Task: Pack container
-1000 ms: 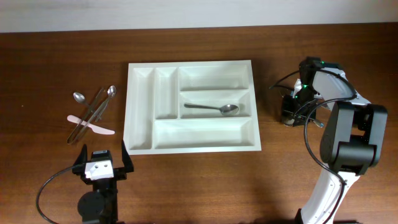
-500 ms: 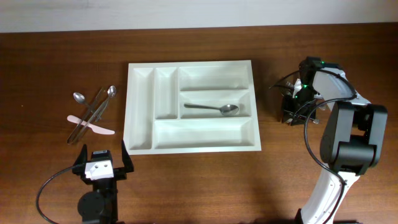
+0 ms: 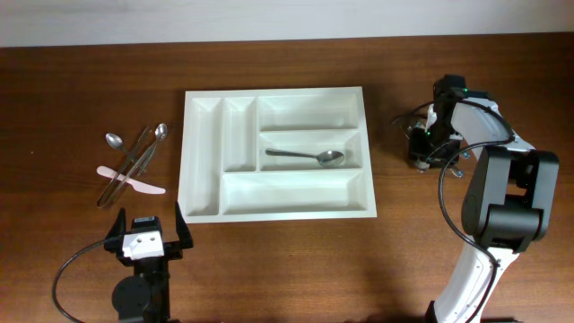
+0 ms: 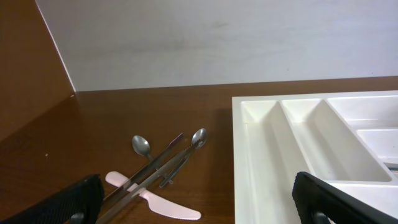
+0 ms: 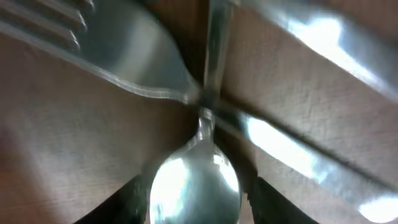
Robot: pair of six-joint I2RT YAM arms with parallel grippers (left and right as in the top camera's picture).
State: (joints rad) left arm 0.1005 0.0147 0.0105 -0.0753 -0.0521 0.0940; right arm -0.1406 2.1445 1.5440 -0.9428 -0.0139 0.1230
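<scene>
The container [image 3: 204, 161], a big white tray with five compartments, lies mid-table with one spoon [image 3: 309, 157] in its middle right compartment. My right gripper [image 3: 421, 145] hangs low over a small heap of cutlery right of the container. In the right wrist view a spoon bowl [image 5: 196, 183] lies between its dark fingers [image 5: 132, 200], jaws apart, with a strip of table showing beside the bowl. A fork [image 5: 118, 50] and a knife [image 5: 305, 152] cross behind it. My left gripper [image 3: 148, 235] stands open at the front left, holding nothing.
Left of the container lies a loose pile: two spoons [image 4: 140, 145], long metal pieces [image 4: 155, 171] and a pale pink plastic knife [image 4: 158, 202]. The container's left wall [image 4: 239, 149] is close to the left gripper's right finger [image 4: 339, 202].
The right gripper has shifted a little toward the far side of the table over the cutlery heap. The left arm and the container have not moved.
</scene>
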